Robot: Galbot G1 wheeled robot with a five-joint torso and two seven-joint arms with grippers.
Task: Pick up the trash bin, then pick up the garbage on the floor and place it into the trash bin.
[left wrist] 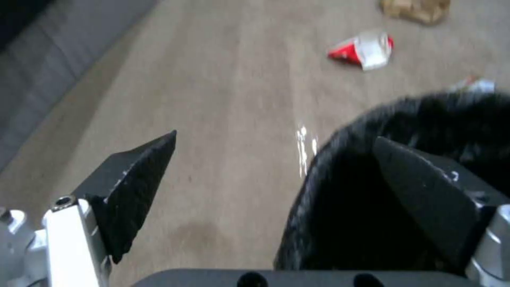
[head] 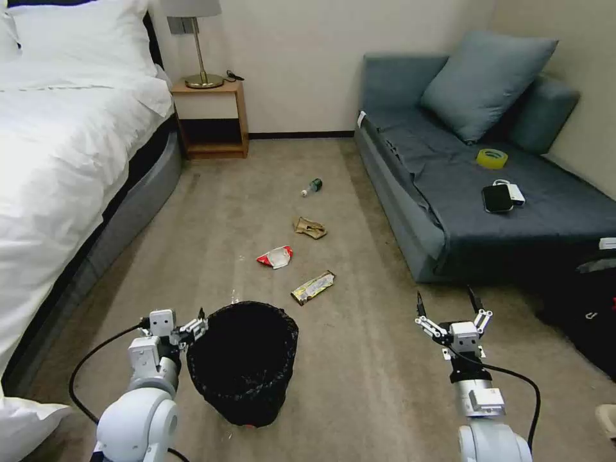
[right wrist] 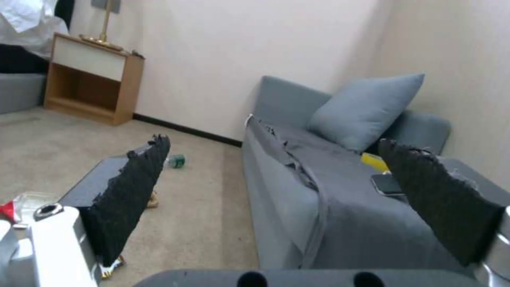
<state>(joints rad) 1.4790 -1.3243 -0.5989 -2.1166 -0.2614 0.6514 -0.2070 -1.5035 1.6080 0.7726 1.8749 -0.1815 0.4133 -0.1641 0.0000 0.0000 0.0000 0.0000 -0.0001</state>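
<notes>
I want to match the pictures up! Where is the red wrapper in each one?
Head view: wrapper on the carpet, mid-picture, beyond the bin.
Left wrist view: on the carpet past the bin's rim.
Right wrist view: a red bit at the picture's edge, likely it.
Shared landmark: the tan wad, lying just beyond the wrapper.

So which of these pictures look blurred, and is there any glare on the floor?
Left wrist view: smeared, the trash bin rim and red-white wrapper soft; a small bright glint on the carpet beside the bin. Right wrist view: slightly soft, sofa and green-capped bottle still legible. Head view: sharp, even light, no strong glare.
</notes>
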